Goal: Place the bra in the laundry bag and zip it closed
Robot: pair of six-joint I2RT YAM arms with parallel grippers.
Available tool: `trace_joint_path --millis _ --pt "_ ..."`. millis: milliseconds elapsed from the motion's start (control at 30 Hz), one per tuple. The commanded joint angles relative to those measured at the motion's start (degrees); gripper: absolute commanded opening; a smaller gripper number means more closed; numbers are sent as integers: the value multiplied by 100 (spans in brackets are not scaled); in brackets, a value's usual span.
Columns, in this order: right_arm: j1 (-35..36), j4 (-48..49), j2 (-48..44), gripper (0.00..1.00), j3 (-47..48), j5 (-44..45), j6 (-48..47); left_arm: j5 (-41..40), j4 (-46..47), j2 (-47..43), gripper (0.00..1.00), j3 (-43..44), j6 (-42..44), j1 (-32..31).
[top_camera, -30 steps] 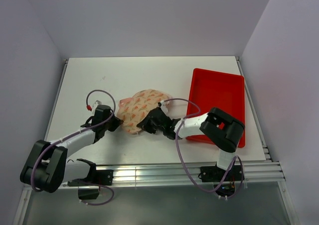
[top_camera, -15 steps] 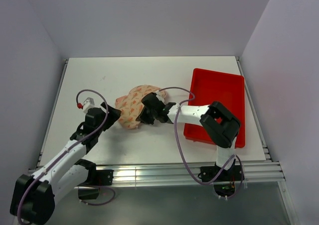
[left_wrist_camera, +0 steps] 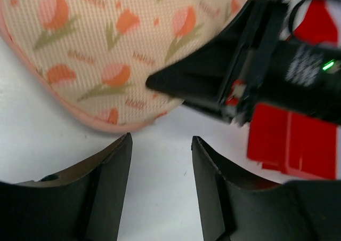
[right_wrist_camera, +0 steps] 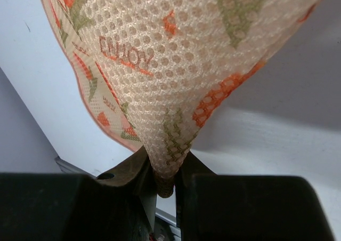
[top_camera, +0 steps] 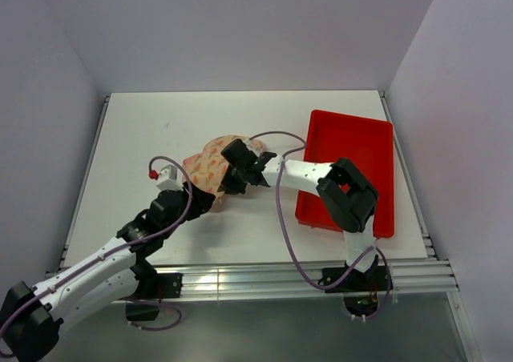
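The right pincer (right_wrist_camera: pixel 164 181) is clenched on a fold of the laundry bag (top_camera: pixel 210 163), the patterned mesh squeezed tight between its two fingers. The left pincer (left_wrist_camera: pixel 161 141) is released, its fingers spread with bare worktop (top_camera: pixel 144 138) between them.

The bag sits near the middle of the worktop, left of the red tray (top_camera: pixel 353 150). It is bunched, so its outline is hard to read. As far as the overhead view shows, its long axis runs on a diagonal, with one end pointing near-left towards the left pincer. The other end points far-right, past the right pincer, which covers part of its near-right side.

A second ago the bag lay flatter and a little nearer. The right pincer was then at its near-right edge, and both have since shifted farther away. The left arm, then folded with its elbow at the near-left corner, is still folded, its elbow pushed farther out. Its pincer has moved from the bag's left end to the near-left edge.

Only the right wrist view shows the pinch itself, which the overhead view hides under the pincer body. Only the left wrist view shows that the bag's pink edge (left_wrist_camera: pixel 106 125) lies just beyond the left fingertips, not between them. It also shows the right pincer pressed against the bag's right side.
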Motion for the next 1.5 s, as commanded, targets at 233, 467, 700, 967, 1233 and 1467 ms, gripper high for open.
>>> trace_joint_path --millis 233,467,700,967,1233,1467 --pt "-142 -597 115 0 441 -86 -299 -683 1188 1265 56 -200 -373 -1070" --pt "-151 -650 97 0 477 -147 -299 -736 1804 2495 55 82 -364 -1193" --pt "-160 -685 27 0 398 -139 -326 -824 2287 2655 56 21 -320 -1193" --pt "-160 -668 -8 0 310 -156 -308 -903 2570 2980 55 196 -39 -1193" --pt "-186 -676 -17 0 301 -209 -299 -973 2570 3270 52 293 -47 -1193" --pt "-203 -676 1 0 292 -244 -343 -1087 2675 3332 49 214 -92 -1193"
